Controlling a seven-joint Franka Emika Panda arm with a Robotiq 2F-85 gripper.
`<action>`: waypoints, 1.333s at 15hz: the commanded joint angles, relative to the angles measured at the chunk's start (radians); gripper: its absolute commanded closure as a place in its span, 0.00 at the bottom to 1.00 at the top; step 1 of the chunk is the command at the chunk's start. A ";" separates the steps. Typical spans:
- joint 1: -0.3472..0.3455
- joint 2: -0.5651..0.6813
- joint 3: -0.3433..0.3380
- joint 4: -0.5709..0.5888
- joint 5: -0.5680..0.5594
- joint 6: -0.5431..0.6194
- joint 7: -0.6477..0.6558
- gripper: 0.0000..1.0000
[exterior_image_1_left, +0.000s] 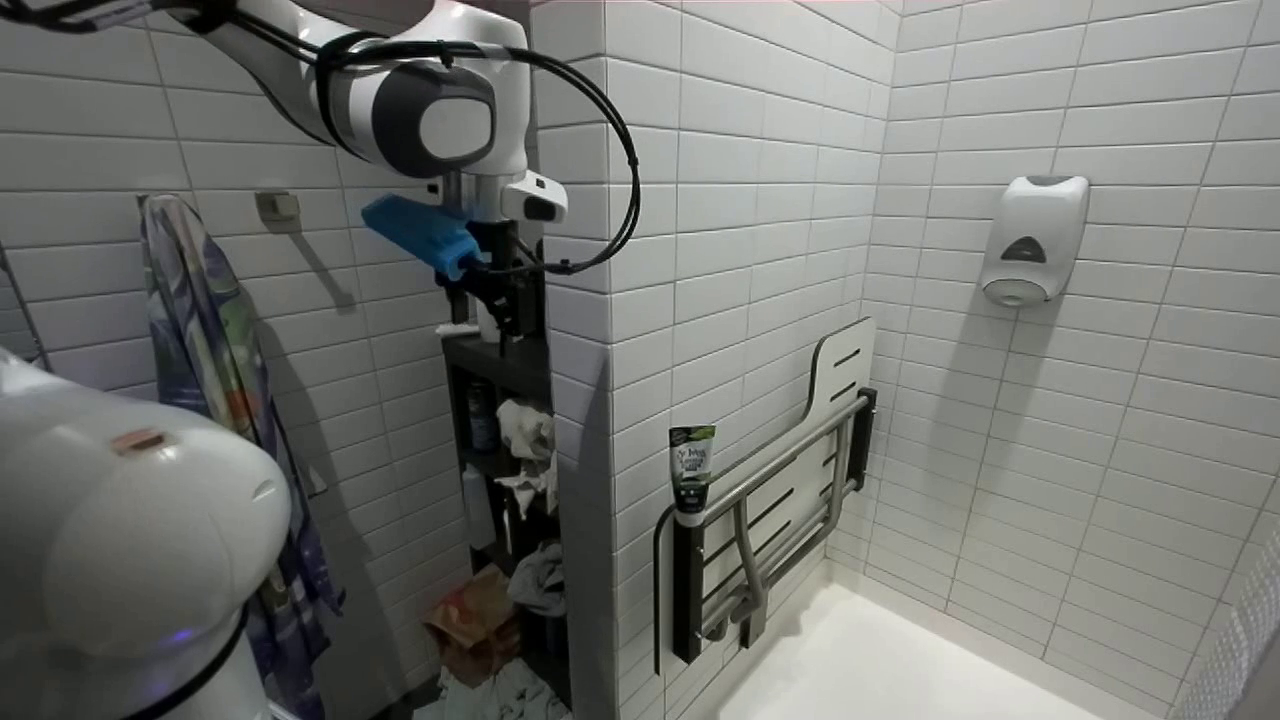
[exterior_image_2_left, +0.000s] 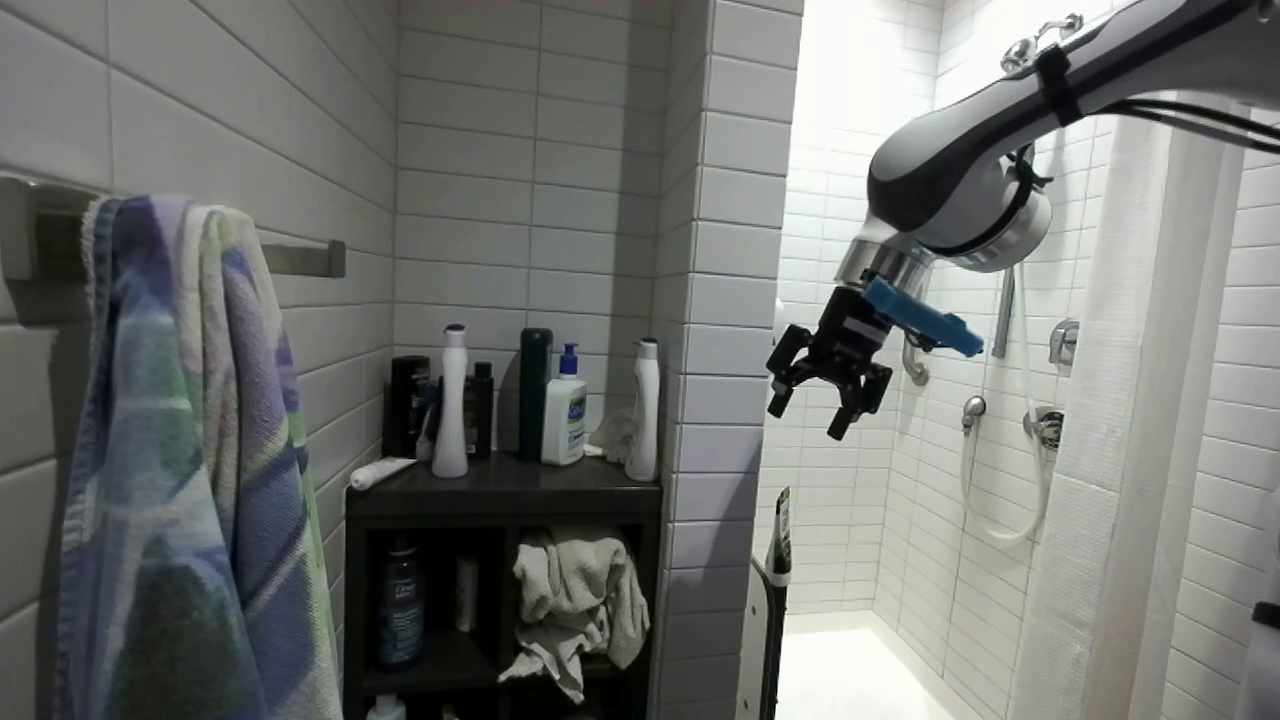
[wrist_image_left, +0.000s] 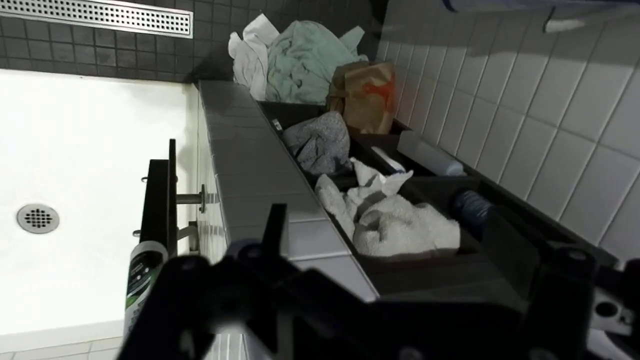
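Black two-fingered claw (exterior_image_2_left: 808, 418) spread, empty, near white-tiled wall (exterior_image_2_left: 736, 300); black-green-white plastic tube (exterior_image_1_left: 692, 465) upright on black bracket (exterior_image_1_left: 688, 590) of folded pale slotted shower seat (exterior_image_1_left: 790, 512), white cap (exterior_image_1_left: 690, 518) downward, likely serving as steady base

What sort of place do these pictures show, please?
Most likely a shower room or bathroom. A round floor drain, a long white curtain and a hanging towel all point to that.
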 joint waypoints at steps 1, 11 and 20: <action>-0.052 0.018 0.027 -0.019 0.016 0.084 0.104 0.00; -0.198 0.091 0.011 -0.064 0.017 0.235 0.318 0.00; -0.265 0.321 0.083 -0.022 -0.016 0.593 0.585 0.00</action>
